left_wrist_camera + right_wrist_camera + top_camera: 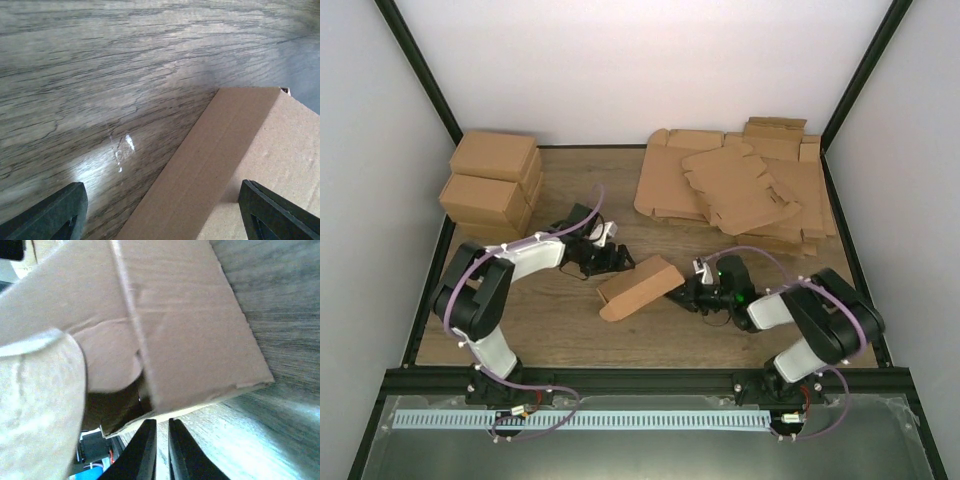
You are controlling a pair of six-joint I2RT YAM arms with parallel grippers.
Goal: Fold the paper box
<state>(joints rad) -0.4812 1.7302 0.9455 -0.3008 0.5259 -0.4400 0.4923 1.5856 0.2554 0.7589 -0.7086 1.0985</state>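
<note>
The paper box [640, 287] lies tilted in the middle of the table, a brown carton folded into a shallow cuboid. My left gripper [618, 262] is at its far left corner, open. In the left wrist view its fingers [55, 215] stand wide apart, one over the wood and one over the box top [240, 160], straddling the box's side edge. My right gripper [678, 292] is at the box's right end, shut. Its tips [160, 422] are just under the lower edge of the box [185, 330], with nothing between them. A rounded flap [40, 405] hangs beside a dark gap in that end.
A stack of finished brown cartons [492, 185] stands at the back left. Flat cardboard blanks [740, 185] lie piled at the back right. White walls and a black frame close in the wooden table [550, 335].
</note>
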